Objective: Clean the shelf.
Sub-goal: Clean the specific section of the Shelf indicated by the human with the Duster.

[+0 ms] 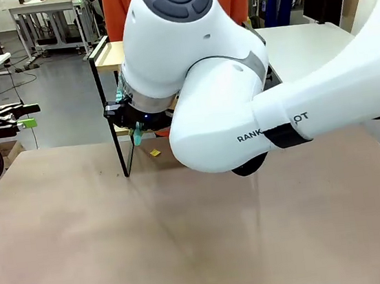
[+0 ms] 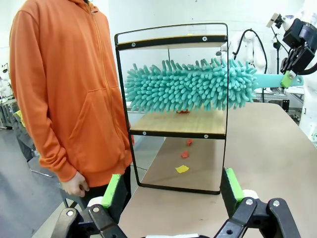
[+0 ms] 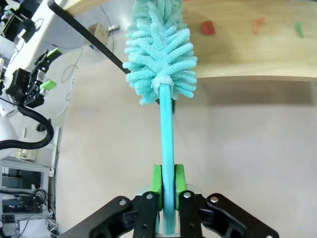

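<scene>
The shelf (image 2: 173,134) stands at the far side of the brown table (image 2: 267,148), just in front of a person in an orange hoodie (image 2: 69,89) whose hand (image 2: 74,184) hangs at the side. The right gripper (image 3: 167,183) is clamped tight on the teal handle of a fluffy duster (image 2: 188,85). The duster's head reaches in from the shelf's front, between the two boards and over the lower one. A red scrap (image 2: 183,111) lies on the lower board under the bristles. A green scrap (image 3: 298,27) lies farther along the same board. A yellow scrap (image 2: 182,169) and red bits (image 2: 184,154) lie on the table beneath the shelf. The left gripper (image 2: 172,193) has its jaws wide with nothing between them. It is well back from the shelf and facing it. From the front, the right arm (image 1: 195,72) stands before most of the shelf, leaving the left post and a top-board corner in sight.
</scene>
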Robot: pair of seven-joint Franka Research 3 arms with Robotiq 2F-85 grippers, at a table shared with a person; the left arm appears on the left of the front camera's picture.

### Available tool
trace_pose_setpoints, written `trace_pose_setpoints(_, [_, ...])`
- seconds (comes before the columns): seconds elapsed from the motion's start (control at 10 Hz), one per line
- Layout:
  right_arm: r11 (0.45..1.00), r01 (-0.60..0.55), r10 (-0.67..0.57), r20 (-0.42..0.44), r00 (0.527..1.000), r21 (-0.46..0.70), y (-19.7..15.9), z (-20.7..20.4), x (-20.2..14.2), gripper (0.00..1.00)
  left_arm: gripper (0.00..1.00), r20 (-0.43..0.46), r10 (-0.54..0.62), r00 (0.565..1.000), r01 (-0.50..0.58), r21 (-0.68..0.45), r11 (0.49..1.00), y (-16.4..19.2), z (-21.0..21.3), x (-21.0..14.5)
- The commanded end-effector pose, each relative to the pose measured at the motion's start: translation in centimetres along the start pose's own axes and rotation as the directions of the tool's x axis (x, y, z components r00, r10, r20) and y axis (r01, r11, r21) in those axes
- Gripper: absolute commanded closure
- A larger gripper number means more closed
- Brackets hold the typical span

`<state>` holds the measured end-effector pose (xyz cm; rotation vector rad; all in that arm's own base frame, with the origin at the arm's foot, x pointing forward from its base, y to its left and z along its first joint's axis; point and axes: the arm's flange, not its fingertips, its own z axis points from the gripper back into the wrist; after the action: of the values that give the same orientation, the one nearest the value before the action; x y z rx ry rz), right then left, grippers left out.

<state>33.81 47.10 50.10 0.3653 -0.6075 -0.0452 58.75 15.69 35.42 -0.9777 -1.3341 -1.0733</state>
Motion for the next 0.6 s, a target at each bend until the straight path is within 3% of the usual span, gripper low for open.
trace_pose_setpoints(0.0, [0.999, 0.035, -0.035, 0.012, 0.999, -0.018, 2.5, -3.2, -0.3, 0.87, 0.0, 0.0, -0.012, 1.0, 0.012, 0.008, 1.0, -0.2, -0.1, 0.3])
trace_pose_setpoints(0.3, [0.997, 0.07, -0.072, -0.061, 0.996, -0.033, 1.9, -4.7, -1.2, 0.87, 0.0, 0.0, -0.012, 1.0, 0.012, 0.008, 1.0, -0.2, -0.1, 0.3])
trace_pose_setpoints(0.5, [0.999, 0.027, -0.028, -0.039, 0.999, -0.019, -0.1, -2.6, -1.0, 0.87, 0.0, 0.0, -0.012, 1.0, 0.012, 0.008, 1.0, -0.2, -0.1, 0.3])
